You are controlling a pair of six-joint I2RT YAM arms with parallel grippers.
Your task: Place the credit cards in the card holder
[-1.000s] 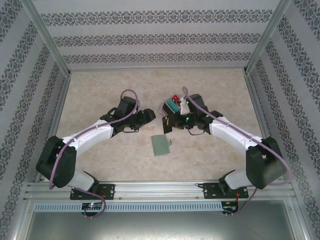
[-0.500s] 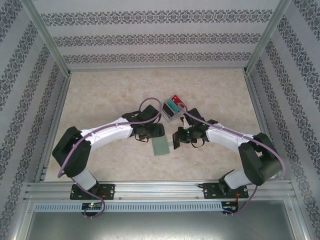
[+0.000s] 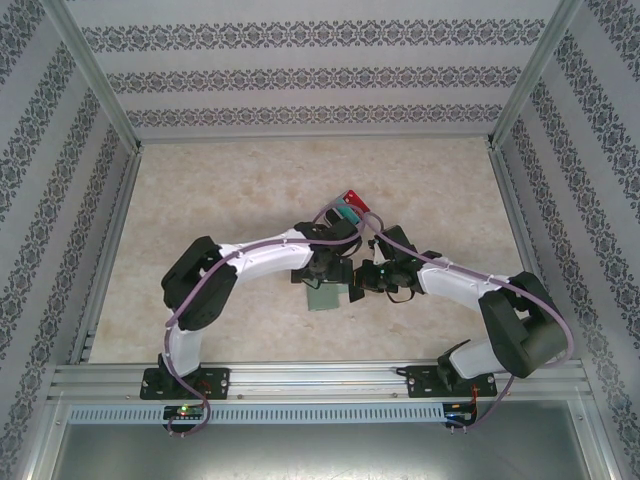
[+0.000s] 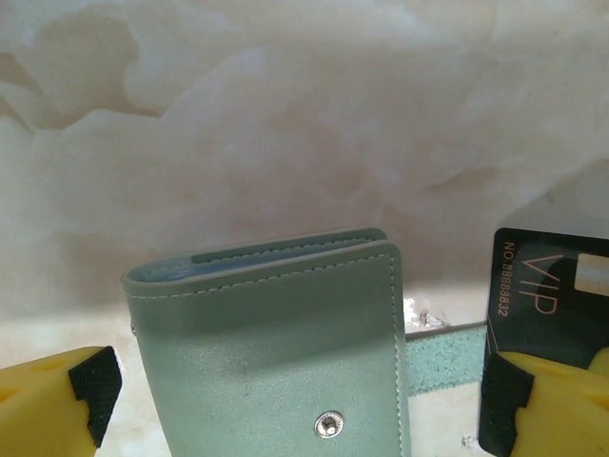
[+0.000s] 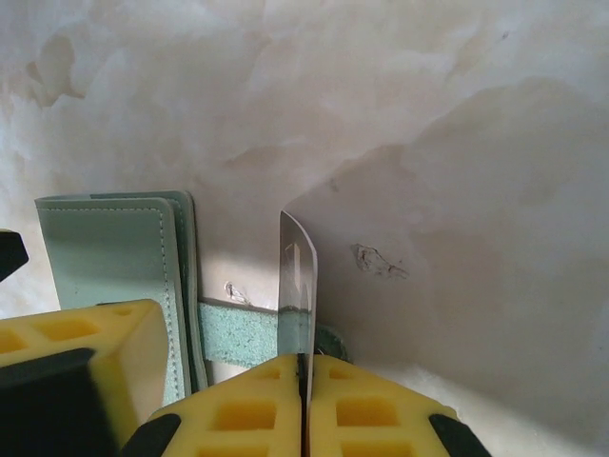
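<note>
Tabletop (image 3: 230, 200) of pale marbled pattern shows from above, with both arms bent inward to its middle. There the left end effector (image 3: 323, 280) hangs right over the grey-green card holder (image 3: 322, 299), and the right end effector (image 3: 358, 280) sits just beside it. A clear box (image 3: 350, 208) showing red and teal lies just behind them. In the left wrist view, the left end effector (image 4: 300, 395) has its fingers (image 4: 57, 405) wide apart, one on each side of the card holder (image 4: 271, 333), touching neither edge. The holder lies flat, with a metal snap stud (image 4: 329, 424) on its face and a strap (image 4: 442, 347) reaching out to the right. A dark credit card (image 4: 547, 286) printed "VIP" stands upright just past that side. In the right wrist view, the right end effector (image 5: 304, 367) is clamped on the dark credit card (image 5: 298, 271), seen edge-on and upright, near the card holder (image 5: 114, 257) but apart from it, above the strap (image 5: 238, 333).
</note>
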